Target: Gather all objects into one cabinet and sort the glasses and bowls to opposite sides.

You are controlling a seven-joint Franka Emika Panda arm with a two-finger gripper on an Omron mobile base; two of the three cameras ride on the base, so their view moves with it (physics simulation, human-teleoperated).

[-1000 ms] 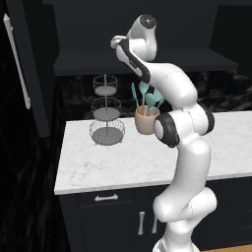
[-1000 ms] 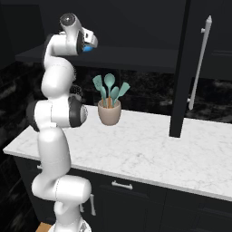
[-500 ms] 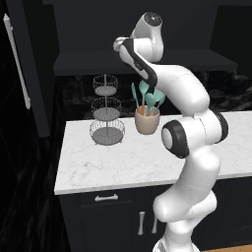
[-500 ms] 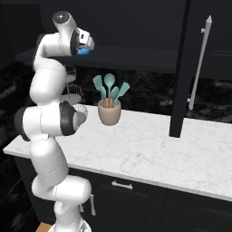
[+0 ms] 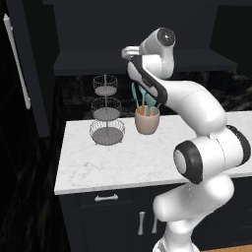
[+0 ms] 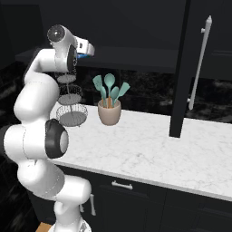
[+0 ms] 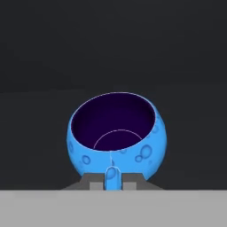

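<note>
The utensil pot stands on the counter, just right of the wire stand. A mug sits in the gripper, seemingly raised above the stand.

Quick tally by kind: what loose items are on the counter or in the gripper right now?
Blue mug, held in the shut gripper: 1
Beige utensil pot on the counter: 1
Teal utensils in the pot: 4, as far as they can be told apart
Wire tiered stand: 1
Total: 7
</note>
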